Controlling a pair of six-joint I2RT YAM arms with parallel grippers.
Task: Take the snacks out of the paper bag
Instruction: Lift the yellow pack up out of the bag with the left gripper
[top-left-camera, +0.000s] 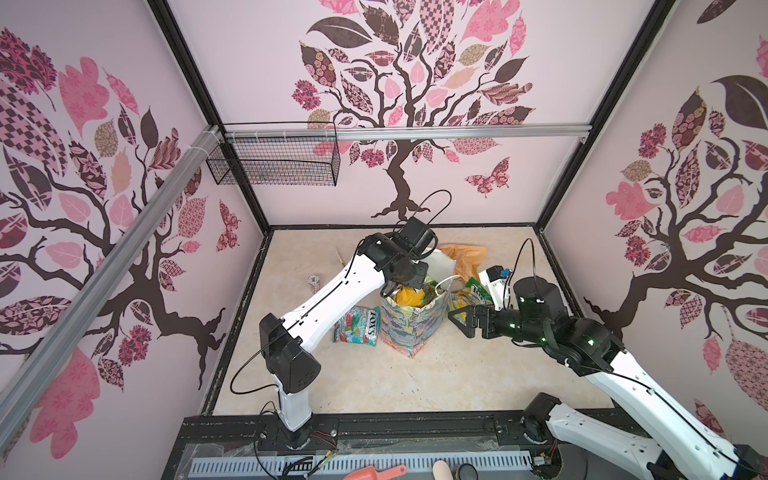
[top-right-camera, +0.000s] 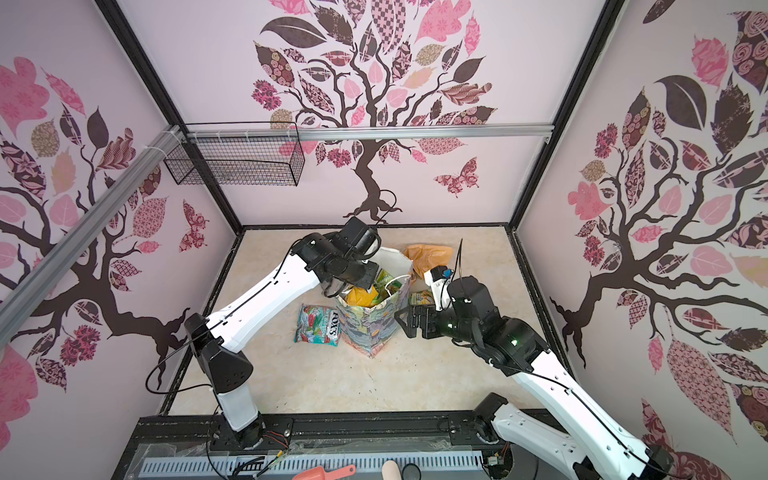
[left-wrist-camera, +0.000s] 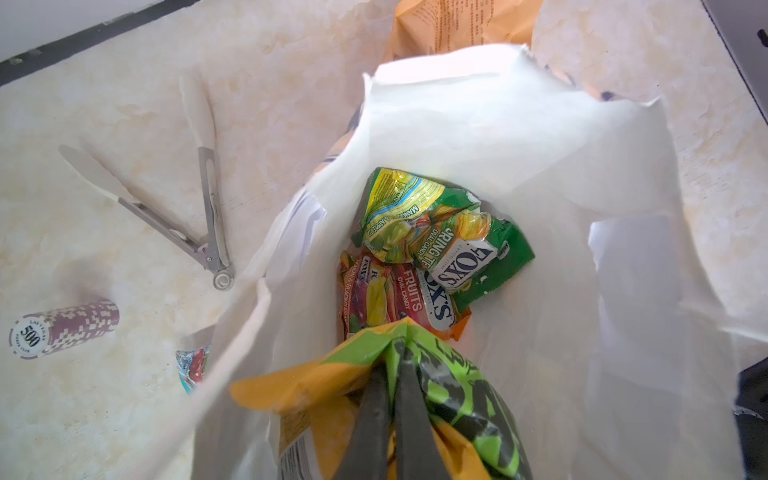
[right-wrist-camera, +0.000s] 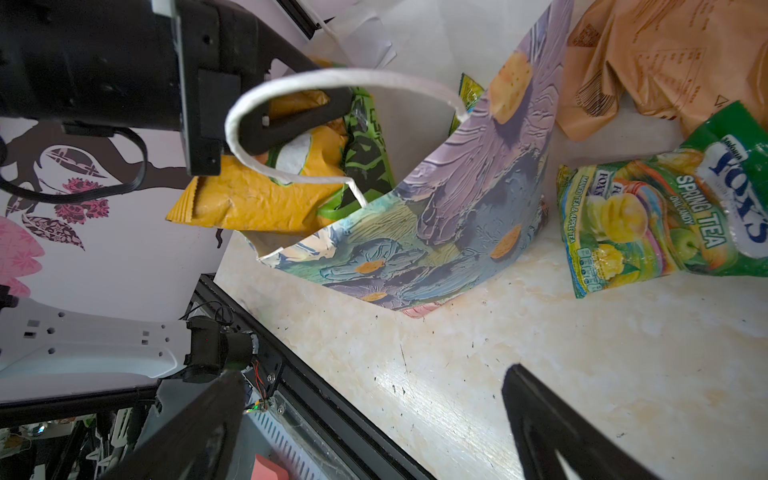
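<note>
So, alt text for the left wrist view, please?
The shut left gripper pinches a crinkled yellow-green snack packet over the white-lined paper bag. Inside lie a green FOX'S pouch and an orange FOX'S pouch.

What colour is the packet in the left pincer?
Crinkled packet is yellow-orange with green-and-black print; right wrist view.

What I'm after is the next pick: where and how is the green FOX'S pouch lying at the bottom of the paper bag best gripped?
Probably pinch the raised crumpled ridge across the green FOX'S pouch, coming straight down through the open mouth of the paper bag. The walls close off every side, and the pouch lies uppermost, on the orange pouch, with its folds standing up.
</note>
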